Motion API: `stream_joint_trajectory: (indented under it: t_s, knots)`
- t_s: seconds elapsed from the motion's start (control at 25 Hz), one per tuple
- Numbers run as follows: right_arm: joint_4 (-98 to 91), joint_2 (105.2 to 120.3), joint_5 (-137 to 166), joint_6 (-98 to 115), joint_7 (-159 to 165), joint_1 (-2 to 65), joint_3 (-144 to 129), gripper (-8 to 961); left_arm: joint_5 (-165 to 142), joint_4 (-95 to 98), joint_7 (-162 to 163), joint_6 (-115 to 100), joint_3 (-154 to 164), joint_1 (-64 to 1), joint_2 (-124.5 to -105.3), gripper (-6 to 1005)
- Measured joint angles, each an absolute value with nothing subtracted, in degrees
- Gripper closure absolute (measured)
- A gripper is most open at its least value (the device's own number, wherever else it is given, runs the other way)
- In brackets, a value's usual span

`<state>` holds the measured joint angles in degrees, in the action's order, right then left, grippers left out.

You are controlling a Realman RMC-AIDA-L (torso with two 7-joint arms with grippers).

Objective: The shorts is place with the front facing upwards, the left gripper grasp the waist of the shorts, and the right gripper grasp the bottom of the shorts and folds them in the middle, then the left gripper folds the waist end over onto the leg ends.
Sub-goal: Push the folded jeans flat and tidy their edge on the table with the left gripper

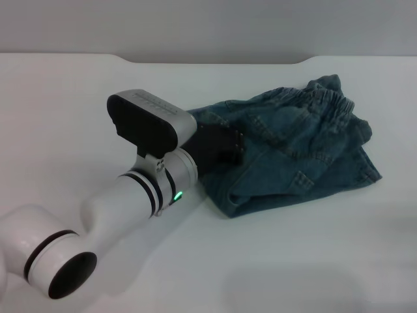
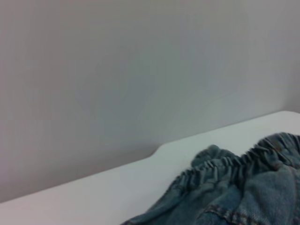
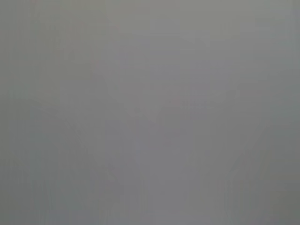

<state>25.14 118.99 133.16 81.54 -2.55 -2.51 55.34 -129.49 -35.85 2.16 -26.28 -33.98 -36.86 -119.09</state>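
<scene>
The shorts (image 1: 293,150) lie bunched on the white surface (image 1: 78,111), toward the robot's right and far side. They look already doubled over. The waist (image 1: 329,104) sits at the far right corner, its gathered elastic puckered and partly upturned; the left wrist view shows that band (image 2: 234,166) close by, rising off the surface.

The left gripper (image 1: 218,147) is down on the near-left edge of the denim pile, black claw pressed into or onto the fabric, well apart from the waist. The arm's green light (image 1: 177,194) glows at the wrist. Jaws: the wrist housing and the cloth hide the tips, so I cannot tell whether they are apart, together or clamped on denim. They touch the shorts at least.

The right gripper appears in no view; the right wrist camera sees only blank grey.

Likely step: the left arm's fold of the waist end onto the leg ends, or tidying it. Which hem is which is not clear in the heap.

To do it well:
- pinch all layers at the edge, not just the top ply
- lift enough to clear the pile, then carry across low and flat
- lay edges square and release only once the cloth rests on the surface
- avoid dragging, as the loose stack would likely slide or bunch further
</scene>
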Motion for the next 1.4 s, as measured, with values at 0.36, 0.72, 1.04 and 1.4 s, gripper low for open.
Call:
stream_joint_trajectory:
  t_s: [0.36,0.72,1.04,1.4]
  knots:
    - [25.14,118.91,133.16,81.71,-2.56,-2.73,55.1,954,-129.54,-32.87,2.06,-27.33,-35.3,-39.07,-119.09,940]
    - [25.13,118.91,133.15,81.82,-2.56,-2.72,55.1,953,-129.46,-30.7,2.28,-27.6,-36.2,-41.29,-119.09,935]
    - [25.1,118.95,132.9,81.81,-2.72,-2.72,55.11,953,-134.3,-45.54,-0.19,-28.6,-38.26,-31.04,-117.91,932]
    - [25.14,119.0,132.86,81.34,-2.81,-2.17,55.11,954,-140.89,-51.03,-0.03,-20.82,-37.1,-24.04,-118.52,927]
